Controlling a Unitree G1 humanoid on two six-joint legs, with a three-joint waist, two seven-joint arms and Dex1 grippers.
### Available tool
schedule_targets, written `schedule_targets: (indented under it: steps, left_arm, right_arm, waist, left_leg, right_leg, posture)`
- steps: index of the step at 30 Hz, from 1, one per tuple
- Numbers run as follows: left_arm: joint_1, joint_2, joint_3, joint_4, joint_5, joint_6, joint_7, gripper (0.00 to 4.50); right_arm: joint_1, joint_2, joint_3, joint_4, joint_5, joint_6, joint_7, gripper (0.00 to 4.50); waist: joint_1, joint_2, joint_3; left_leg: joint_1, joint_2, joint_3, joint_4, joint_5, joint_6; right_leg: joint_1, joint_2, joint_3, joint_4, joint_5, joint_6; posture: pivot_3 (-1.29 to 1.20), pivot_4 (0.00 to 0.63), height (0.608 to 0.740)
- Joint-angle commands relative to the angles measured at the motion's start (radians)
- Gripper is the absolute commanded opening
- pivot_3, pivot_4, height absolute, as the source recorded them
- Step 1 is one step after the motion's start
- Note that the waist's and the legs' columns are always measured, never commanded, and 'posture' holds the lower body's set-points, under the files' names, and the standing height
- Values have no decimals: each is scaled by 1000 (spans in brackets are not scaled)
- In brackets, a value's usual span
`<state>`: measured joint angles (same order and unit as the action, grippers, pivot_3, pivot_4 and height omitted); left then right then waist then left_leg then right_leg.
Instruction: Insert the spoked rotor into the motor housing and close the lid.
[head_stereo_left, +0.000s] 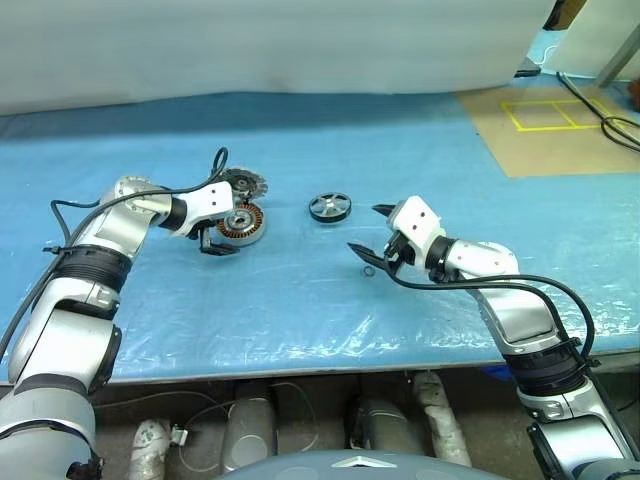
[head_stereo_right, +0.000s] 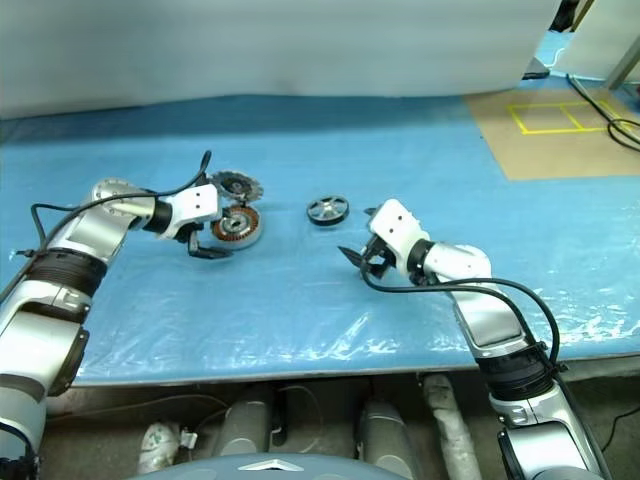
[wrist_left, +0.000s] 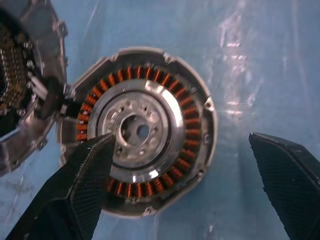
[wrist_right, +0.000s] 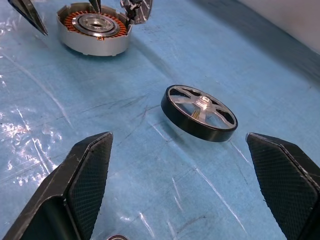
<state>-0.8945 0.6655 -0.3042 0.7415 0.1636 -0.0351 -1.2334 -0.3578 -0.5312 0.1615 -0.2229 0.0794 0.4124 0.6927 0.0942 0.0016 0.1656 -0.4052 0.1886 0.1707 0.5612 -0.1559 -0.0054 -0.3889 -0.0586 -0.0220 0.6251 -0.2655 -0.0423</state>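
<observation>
The spoked rotor (head_stereo_left: 330, 206) lies loose on the blue bench (head_stereo_left: 300, 300), between the two wide-open, empty hands — the right hand (head_stereo_left: 366, 230) must close on it next, while the left hand (head_stereo_left: 218, 247) hovers at the motor housing (head_stereo_left: 243, 223).

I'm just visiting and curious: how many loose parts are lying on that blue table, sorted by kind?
Spoked wheels (the spoked rotor): 1
Round shells with copper windings (the motor housing): 1
Round toothed covers (the lid, behind the housing): 1
Tiny dark rings (small ring, by the right hand): 1
Total: 4
</observation>
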Motion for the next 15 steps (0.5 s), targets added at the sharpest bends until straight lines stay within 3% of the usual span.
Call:
schedule_targets:
  steps: [1, 15]
  left_arm:
    - [-29, -9, -11, 37, 19, -34, -8, 4500]
    - [-52, -43, -44, 190, 91, -123, 9, 4500]
  right_arm:
    - [-11, 0, -11, -17, -4, -24, -6, 4462]
    - [10, -1, -11, -26, -23, -24, -19, 4462]
  waist:
    - [2, 0, 0]
    - [1, 0, 0]
  left_leg:
    - [0, 0, 0, 0, 0, 0]
    - [4, 0, 0, 1, 0, 0]
  right_leg:
    - [0, 0, 0, 0, 0, 0]
    - [3, 0, 0, 2, 0, 0]
  posture:
    - [0, 150, 740]
    - [0, 150, 740]
